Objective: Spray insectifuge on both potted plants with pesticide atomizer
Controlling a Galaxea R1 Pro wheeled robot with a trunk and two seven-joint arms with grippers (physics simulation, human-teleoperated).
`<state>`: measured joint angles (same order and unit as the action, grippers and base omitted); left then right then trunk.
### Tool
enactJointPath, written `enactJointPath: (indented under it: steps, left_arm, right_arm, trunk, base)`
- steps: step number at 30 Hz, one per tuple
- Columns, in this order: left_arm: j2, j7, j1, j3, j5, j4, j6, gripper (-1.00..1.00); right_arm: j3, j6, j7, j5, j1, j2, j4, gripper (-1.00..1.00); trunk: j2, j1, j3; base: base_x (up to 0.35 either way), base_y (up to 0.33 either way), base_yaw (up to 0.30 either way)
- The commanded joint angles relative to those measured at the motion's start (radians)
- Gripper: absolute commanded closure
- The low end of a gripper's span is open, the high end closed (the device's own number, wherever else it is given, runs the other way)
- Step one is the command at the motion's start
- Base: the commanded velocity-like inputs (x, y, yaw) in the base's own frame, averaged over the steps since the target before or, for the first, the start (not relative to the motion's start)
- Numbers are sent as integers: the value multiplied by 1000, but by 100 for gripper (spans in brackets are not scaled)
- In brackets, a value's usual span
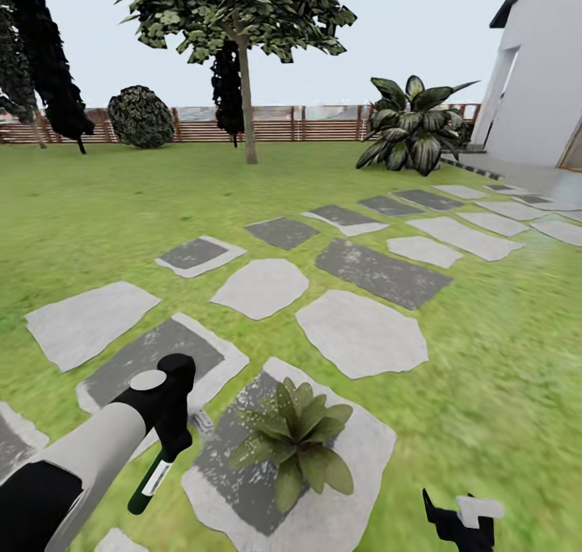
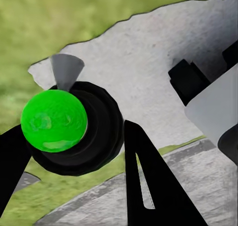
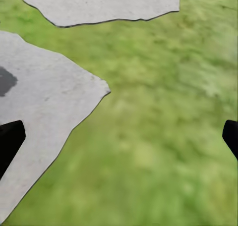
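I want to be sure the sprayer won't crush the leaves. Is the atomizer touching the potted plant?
Apart. In the head view the pesticide atomizer, held by the left tool, hangs beside the potted plant, with bare stepping stone showing between its tip and the nearest leaves.
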<state>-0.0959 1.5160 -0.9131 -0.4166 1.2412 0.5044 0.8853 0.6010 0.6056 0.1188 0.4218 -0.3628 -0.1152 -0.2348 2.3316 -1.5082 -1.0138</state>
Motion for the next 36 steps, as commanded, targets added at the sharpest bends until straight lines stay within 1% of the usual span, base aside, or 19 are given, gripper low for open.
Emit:
enactJointPath:
  steps: [1, 4, 9, 12, 20, 29, 32, 36]
  left_arm:
    - [-1, 10, -1, -4, 6, 2, 11, 100]
    - [-1, 9, -1, -4, 6, 2, 11, 100]
    - [-1, 9, -1, -4, 6, 2, 11, 100]
    - [-1, 9, -1, -5, 6, 2, 11, 100]
    - [-1, 9, -1, -5, 7, 2, 11, 100]
    - [-3, 2, 1, -3, 6, 0, 10, 100]
    - [-3, -33, 3, -1, 6, -10, 9, 100]
    - [-2, -42, 3, 2, 5, -12, 9, 100]
  right_arm:
    - [8, 3, 10, 0, -1, 0, 1, -100]
    - [9, 3, 10, 0, -1, 0, 0, -100]
    - [9, 3, 10, 0, -1, 0, 0, -100]
    - [9, 3, 10, 0, -1, 0, 0, -100]
    - [9, 3, 10, 0, -1, 0, 0, -100]
    - [9, 3, 10, 0, -1, 0, 0, -100]
    - [9, 3, 10, 0, -1, 0, 0, -100]
    - [9, 3, 10, 0, -1, 0, 0, -100]
  trunk:
    - [0, 0, -1]
    - [0, 0, -1]
    - [0, 0, -1]
    - [0, 0, -1]
    - [0, 0, -1]
    - [0, 0, -1]
    - [0, 0, -1]
    - [0, 0, -1]
  base:
    - [-6, 0, 271]
    - [-108, -57, 152]
    - [-147, -177, 21]
    - [132, -218, 135]
    - [208, -195, 266]
    - [11, -18, 257]
    - [0, 0, 61]
    - [0, 0, 8]
